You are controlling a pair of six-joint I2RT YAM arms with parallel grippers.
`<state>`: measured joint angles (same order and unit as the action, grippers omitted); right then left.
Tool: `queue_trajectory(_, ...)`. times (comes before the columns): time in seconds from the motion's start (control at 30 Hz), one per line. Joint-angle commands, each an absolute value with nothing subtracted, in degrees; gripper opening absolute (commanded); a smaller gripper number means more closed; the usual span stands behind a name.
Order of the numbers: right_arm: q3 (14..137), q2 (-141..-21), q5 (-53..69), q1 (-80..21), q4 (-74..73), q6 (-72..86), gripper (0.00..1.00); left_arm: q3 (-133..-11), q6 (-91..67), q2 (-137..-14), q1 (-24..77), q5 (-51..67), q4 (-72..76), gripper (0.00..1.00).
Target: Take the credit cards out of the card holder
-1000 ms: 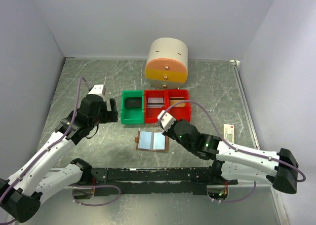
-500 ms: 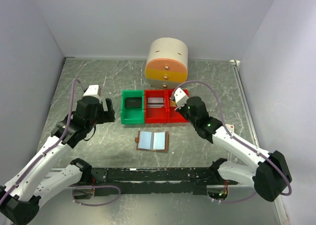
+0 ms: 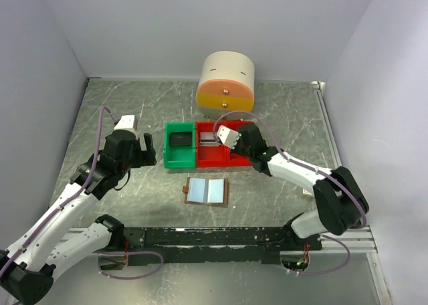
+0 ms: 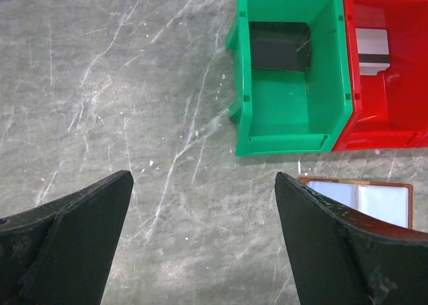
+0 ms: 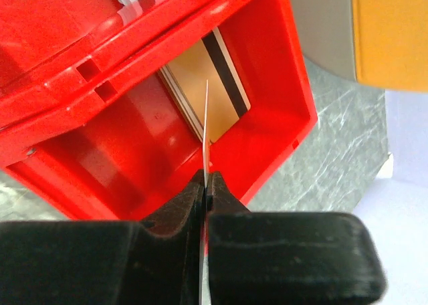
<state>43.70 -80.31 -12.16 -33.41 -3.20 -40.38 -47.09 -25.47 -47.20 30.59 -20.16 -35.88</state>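
Observation:
The card holder point(image 3: 206, 191) lies open on the table, pale blue-grey panels up; the left wrist view catches its corner point(image 4: 374, 199) behind my right finger. My right gripper point(image 3: 241, 143) hangs over the right red bin point(image 3: 249, 156), shut on a thin credit card seen edge-on point(image 5: 206, 118). Below it in that bin point(image 5: 267, 144) lies a tan card with a dark stripe point(image 5: 215, 84). A black card point(image 4: 279, 45) rests in the green bin point(image 4: 294, 118), and a grey card point(image 4: 372, 51) in the middle red bin point(image 4: 394, 118). My left gripper point(image 3: 152, 150) point(image 4: 202, 178) stands open over bare table, left of the green bin.
A round cream and orange drawer unit point(image 3: 226, 84) stands behind the three bins. Grey walls close the table on the left, back and right. The black rail with both arm bases point(image 3: 200, 237) runs along the near edge.
My right arm has swung from beside the card holder up to the right red bin, carrying the card. The left gripper drew back slightly to the left and stayed open.

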Motion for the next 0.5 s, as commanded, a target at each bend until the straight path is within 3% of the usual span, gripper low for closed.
queue_trajectory(0.0,44.1,-83.8,-11.1,-32.2,5.2,-50.1,0.00,-47.2,-24.6,-47.1,30.5,-19.3,-35.7,0.99)
queue_trajectory(0.2,44.3,-87.1,-8.4,-31.3,11.9,-54.5,0.00,-47.3,-24.2,-47.3,30.5,-18.8,-35.3,0.99)
queue_trajectory(0.47,46.7,-91.8,-2.9,-28.6,10.1,-58.6,0.00,-47.5,-24.0,-47.9,30.4,-18.1,-35.6,0.99)
